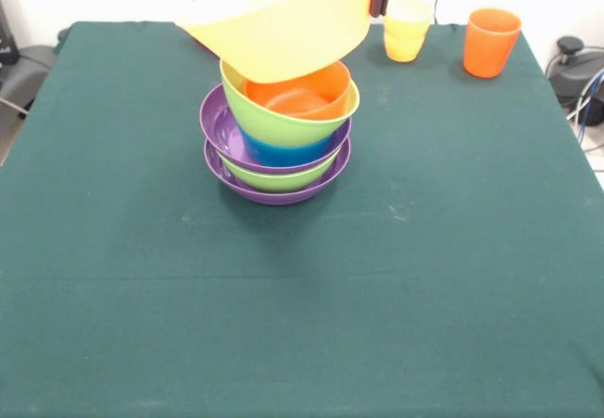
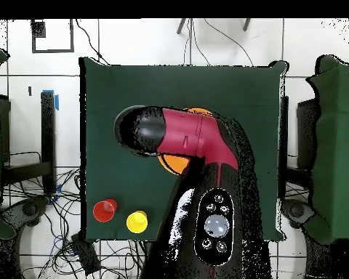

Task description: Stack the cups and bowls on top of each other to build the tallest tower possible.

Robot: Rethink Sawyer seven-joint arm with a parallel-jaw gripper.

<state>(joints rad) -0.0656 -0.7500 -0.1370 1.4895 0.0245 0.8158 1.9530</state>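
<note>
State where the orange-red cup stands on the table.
In the front view the orange-red cup stands near the table's far right corner, just right of the yellow cups.

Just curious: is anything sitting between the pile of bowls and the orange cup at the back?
Only the yellow cups, standing apart from both the tower and the orange cup; otherwise bare green cloth, seen in the front view.

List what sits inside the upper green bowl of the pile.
The upper green bowl holds a small red-orange bowl nested in it. The big yellow bowl hangs tilted over the pile and covers the back of both, so anything further in cannot be seen.
</note>
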